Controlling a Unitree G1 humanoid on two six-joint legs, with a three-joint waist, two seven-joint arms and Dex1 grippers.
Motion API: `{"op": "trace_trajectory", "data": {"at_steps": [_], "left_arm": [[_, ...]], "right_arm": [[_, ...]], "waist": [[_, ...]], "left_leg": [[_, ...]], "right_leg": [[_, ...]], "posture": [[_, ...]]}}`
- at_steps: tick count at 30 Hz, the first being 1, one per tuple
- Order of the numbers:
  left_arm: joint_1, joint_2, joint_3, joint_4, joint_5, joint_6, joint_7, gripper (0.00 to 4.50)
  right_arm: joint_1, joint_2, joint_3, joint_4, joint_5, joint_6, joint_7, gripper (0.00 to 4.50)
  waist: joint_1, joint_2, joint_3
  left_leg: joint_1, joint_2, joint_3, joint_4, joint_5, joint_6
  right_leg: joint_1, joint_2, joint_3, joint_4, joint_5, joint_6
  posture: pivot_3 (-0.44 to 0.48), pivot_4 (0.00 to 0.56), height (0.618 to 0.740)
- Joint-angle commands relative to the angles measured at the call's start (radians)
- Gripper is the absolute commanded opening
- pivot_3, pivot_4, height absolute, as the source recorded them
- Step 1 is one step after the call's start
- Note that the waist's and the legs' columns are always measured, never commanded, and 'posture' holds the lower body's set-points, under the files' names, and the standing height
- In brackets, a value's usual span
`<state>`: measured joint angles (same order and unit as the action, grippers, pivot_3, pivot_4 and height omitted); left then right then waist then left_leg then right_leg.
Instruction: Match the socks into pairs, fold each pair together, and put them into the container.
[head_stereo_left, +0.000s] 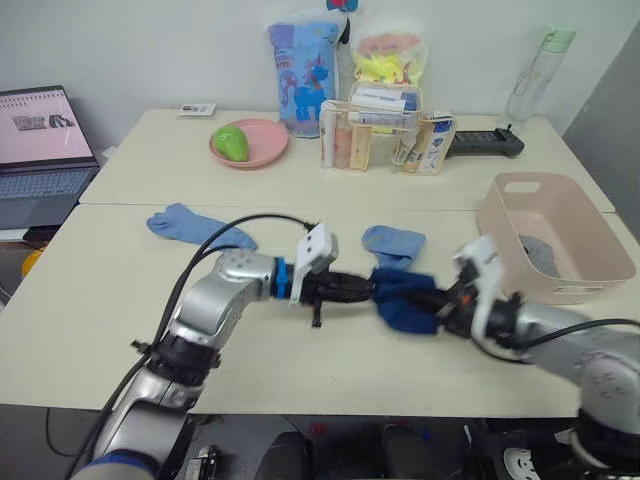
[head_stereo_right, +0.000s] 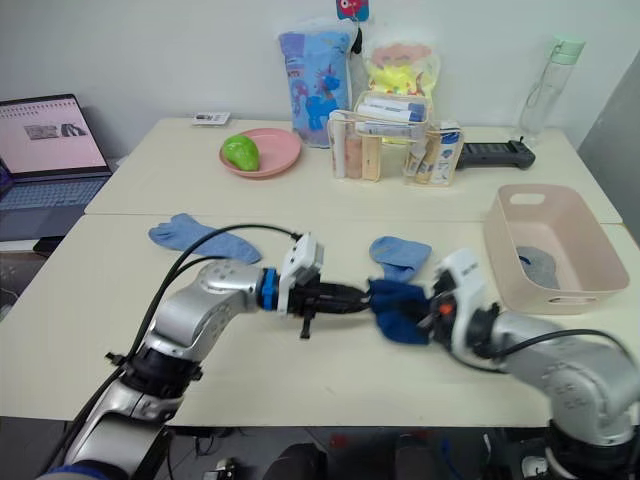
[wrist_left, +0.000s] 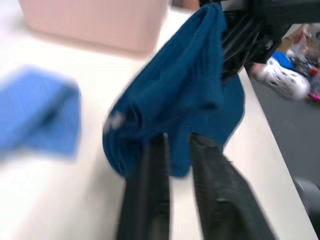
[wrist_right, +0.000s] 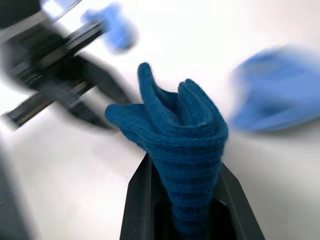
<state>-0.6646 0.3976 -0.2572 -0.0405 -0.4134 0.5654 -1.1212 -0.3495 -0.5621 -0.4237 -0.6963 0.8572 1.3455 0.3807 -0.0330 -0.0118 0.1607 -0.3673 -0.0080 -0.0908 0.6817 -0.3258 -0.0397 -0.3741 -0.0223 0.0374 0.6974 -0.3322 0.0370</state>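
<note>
A bunched pair of dark navy socks (head_stereo_left: 405, 300) hangs just above the table's front middle, held from the right. My right gripper (head_stereo_left: 447, 303) is shut on its right end, and the fabric fills the gap between the fingers (wrist_right: 141, 192). My left gripper (head_stereo_left: 368, 287) reaches in from the left, its fingers (wrist_left: 152, 170) opening at the sock's left edge. One light blue sock (head_stereo_left: 195, 228) lies flat at the left. Another light blue sock (head_stereo_left: 393, 243) lies just behind the grippers. The container (head_stereo_left: 545, 183) stands at the right with a grey sock (head_stereo_left: 540, 255) inside.
At the back stand a pink plate (head_stereo_left: 262, 150) with a green fruit, a clear organizer (head_stereo_left: 385, 130) of tubes, two printed bags, a bottle (head_stereo_left: 535, 75) and a black device (head_stereo_left: 487, 143). A laptop (head_stereo_left: 40, 150) sits at the far left.
</note>
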Motion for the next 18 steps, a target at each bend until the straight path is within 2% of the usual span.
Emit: {"op": "trace_trajectory", "data": {"at_steps": [1, 4, 8, 10, 14, 18], "left_arm": [[-0.096, -0.047, 0.006, 0.014, -0.015, 0.007, 0.009, 2.29], [-0.156, -0.091, -0.013, 0.024, -0.018, 0.001, -0.010, 3.17], [-0.182, -0.125, -0.013, 0.002, -0.046, 0.043, -0.005, 4.39], [-0.195, -0.142, -0.015, -0.005, -0.049, 0.059, 0.007, 4.45], [-0.215, -0.171, -0.017, 0.003, -0.043, 0.067, 0.038, 4.45], [-0.225, -0.199, -0.014, 0.002, -0.041, 0.068, 0.071, 4.45]], "right_arm": [[-0.045, -0.210, -0.102, 0.073, -0.135, -0.171, 0.028, 0.00], [0.001, -0.431, -0.015, 0.184, -0.369, -0.452, 0.093, 0.00], [0.047, -0.571, 0.181, 0.371, -0.669, -0.786, 0.096, 0.00], [0.045, -0.614, 0.276, 0.482, -0.804, -0.916, 0.084, 0.00], [-0.011, -0.617, 0.404, 0.645, -0.947, -1.066, 0.101, 0.00], [-0.065, -0.610, 0.516, 0.772, -1.062, -1.123, 0.160, 0.00]], "waist": [[0.002, 0.001, 0.001], [0.007, 0.002, 0.003], [-0.005, 0.001, 0.003], [-0.005, 0.000, 0.004], [-0.001, 0.001, 0.004], [0.001, 0.001, 0.004]], "left_leg": [[0.000, 0.000, 0.000, 0.000, 0.000, 0.000], [-0.002, -0.003, 0.004, 0.000, 0.001, 0.001], [-0.001, 0.001, 0.010, -0.001, 0.000, 0.001], [-0.001, 0.000, 0.013, -0.001, 0.001, 0.001], [0.000, 0.000, 0.013, 0.000, 0.001, 0.000], [0.000, 0.000, 0.013, 0.000, 0.003, -0.003]], "right_leg": [[0.000, 0.000, 0.000, 0.000, 0.000, 0.000], [-0.001, 0.001, 0.000, -0.001, -0.001, 0.001], [0.000, 0.000, 0.004, -0.005, -0.001, 0.001], [-0.002, -0.001, 0.005, -0.004, -0.001, 0.001], [-0.003, -0.001, 0.006, 0.000, -0.001, 0.001], [-0.003, -0.001, 0.006, 0.000, -0.001, 0.001]], "posture": [[0.000, 0.150, 0.703], [0.000, 0.150, 0.703], [0.000, 0.150, 0.703], [0.000, 0.150, 0.703], [0.000, 0.150, 0.703], [0.000, 0.150, 0.703]]}}
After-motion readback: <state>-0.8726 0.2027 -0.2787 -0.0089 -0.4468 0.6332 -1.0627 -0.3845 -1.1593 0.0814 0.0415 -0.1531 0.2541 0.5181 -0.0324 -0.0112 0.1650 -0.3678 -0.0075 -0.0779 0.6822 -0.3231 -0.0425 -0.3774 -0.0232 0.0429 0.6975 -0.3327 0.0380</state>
